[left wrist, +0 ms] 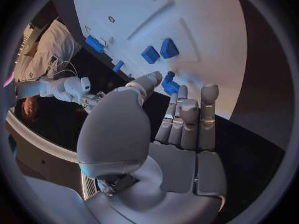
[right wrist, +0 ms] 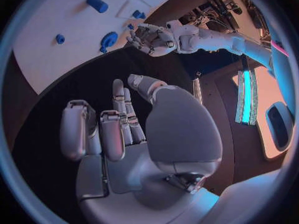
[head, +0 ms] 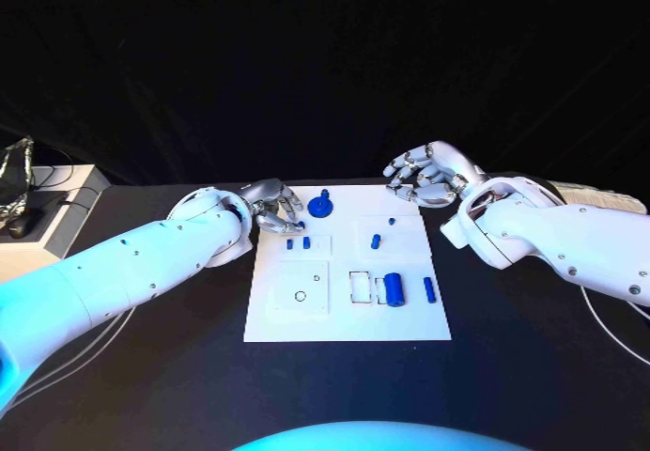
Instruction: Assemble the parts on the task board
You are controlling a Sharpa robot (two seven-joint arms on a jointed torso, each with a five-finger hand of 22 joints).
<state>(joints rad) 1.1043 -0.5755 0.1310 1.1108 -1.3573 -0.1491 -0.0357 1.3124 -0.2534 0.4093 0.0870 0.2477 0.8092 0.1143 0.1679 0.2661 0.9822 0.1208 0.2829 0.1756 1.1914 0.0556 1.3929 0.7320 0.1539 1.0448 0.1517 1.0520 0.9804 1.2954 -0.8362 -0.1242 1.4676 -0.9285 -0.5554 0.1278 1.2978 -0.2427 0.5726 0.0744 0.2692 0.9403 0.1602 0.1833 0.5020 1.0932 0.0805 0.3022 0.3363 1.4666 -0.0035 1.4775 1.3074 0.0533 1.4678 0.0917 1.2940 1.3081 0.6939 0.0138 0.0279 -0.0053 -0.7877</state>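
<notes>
A black table (head: 162,376) is set against a dark backdrop, with the flat white task board (head: 346,319) laid in the middle of it. Over on the left, the left hand (head: 278,207) is moving at the board's far left corner, fingers curled down. In the left wrist view a small blue part (left wrist: 169,86) is seen right at the fingertips (left wrist: 152,79), between thumb and fingers, though it can't be told for sure whether there is any hold on it, or how firm. Just beside that hand a round blue gear-like piece (head: 321,204) is found on the board. Moving right, two small blue blocks (head: 298,243) are stood side by side, then a slim blue peg (head: 376,241), a fat blue cylinder (head: 394,288) lying next to a rectangular slot, and a thin blue bar (head: 429,288) near the right edge. Past the board's far right corner, the right hand (head: 431,175) is held up off the table, fingers loosely bent and apart, nothing in them.
</notes>
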